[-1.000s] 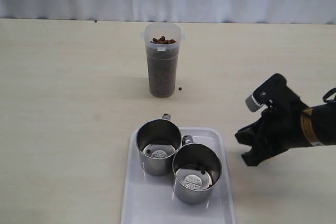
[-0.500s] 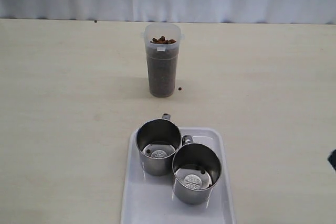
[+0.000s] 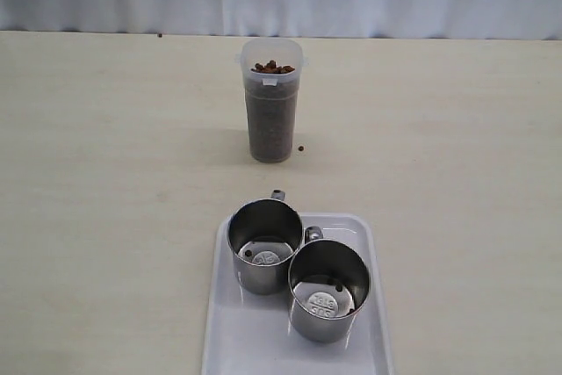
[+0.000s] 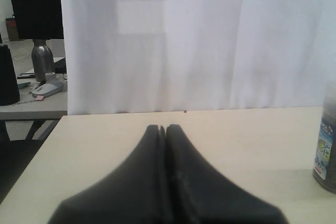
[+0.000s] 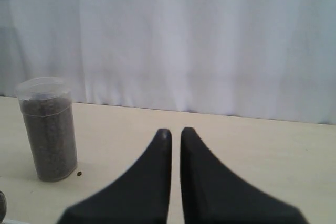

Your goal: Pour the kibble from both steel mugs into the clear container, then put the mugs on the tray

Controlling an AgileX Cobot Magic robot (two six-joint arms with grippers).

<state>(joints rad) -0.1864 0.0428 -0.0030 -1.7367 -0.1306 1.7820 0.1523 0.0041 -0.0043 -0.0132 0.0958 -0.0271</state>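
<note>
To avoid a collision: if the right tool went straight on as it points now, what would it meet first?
Probably nothing on the table: the right tool points past the container, which stands off to one side. Only the white curtain seems to lie ahead.

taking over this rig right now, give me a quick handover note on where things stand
Left end effector: shut, empty. Right end effector: shut, empty. Neither shows in the exterior view.
Clear container stands upright on the table, with kibble nearly to its rim.
One steel mug and the other steel mug stand upright side by side on the tray.
Done: pouring and placing, by the look of it.
Left: perhaps the stray pellet beside the container.
</note>
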